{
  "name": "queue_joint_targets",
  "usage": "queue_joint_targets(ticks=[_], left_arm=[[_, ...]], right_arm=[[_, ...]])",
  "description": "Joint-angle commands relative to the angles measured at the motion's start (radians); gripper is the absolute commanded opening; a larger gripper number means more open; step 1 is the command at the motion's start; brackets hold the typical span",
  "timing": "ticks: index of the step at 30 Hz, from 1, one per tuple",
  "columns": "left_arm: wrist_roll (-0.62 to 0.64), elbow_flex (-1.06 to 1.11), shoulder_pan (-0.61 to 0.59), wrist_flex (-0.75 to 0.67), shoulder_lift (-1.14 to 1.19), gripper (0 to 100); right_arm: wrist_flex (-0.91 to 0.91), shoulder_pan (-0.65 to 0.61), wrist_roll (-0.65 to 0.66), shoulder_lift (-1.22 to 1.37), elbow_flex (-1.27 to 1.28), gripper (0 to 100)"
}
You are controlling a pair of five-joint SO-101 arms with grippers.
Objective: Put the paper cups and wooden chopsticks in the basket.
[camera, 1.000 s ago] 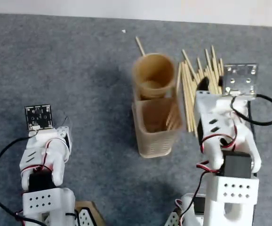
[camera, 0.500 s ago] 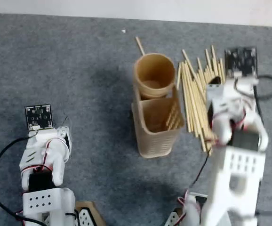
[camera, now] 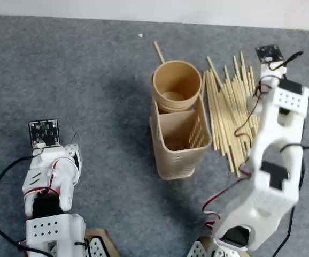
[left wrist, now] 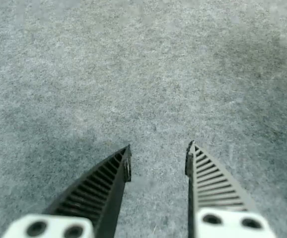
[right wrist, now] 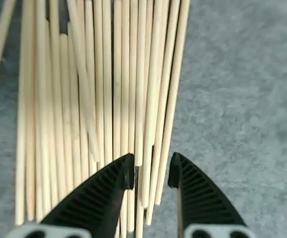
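A tan slotted basket [camera: 179, 155] stands mid-table, with a paper cup [camera: 176, 85] upright in its far compartment. Several wooden chopsticks [camera: 228, 115] lie in a loose pile to the basket's right. One more chopstick [camera: 159, 52] lies behind the cup. My right arm [camera: 276, 128] stretches over the pile's right side. My right gripper [right wrist: 151, 158] is open just above the chopsticks [right wrist: 104, 89], its tips on either side of a few stick ends. My left gripper [left wrist: 158, 148] is open over bare grey carpet, and its arm [camera: 53, 176] stays folded at the lower left.
Grey carpet [camera: 79, 69] covers the table, with free room to the left of the basket. A pale wall edge [camera: 144, 9] runs along the far side. A brown board corner [camera: 98, 238] shows by the left arm's base.
My right arm has come down and stretched away from its base, its wrist now near the far end of the chopstick pile. The left arm has not moved.
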Motion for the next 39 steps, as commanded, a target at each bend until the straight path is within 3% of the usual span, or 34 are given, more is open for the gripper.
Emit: queue_joint_targets(ticks=[1,12,15,17,21,39], left_arm=[[-0.006,-0.007,0.022,-0.02,-0.01,20],[-0.006,-0.007,0.022,-0.02,-0.01,20],[-0.006,-0.007,0.022,-0.02,-0.01,20],[-0.006,-0.007,0.022,-0.02,-0.01,20],[-0.006,-0.007,0.022,-0.02,-0.01,20],[-0.006,-0.005,0.022,-0.02,-0.01,20]], right_arm=[[0.05,0.008,0.014,0.153,-0.203,13.4],[0.053,0.03,0.014,0.427,-0.38,13.0],[0.053,0.042,0.011,0.437,-0.392,6.3],[0.054,0.047,0.008,0.426,-0.406,0.0],[0.111,0.051,0.005,0.386,-0.46,0.5],[0.318,0.01,-0.238,0.122,-0.779,0.5]])
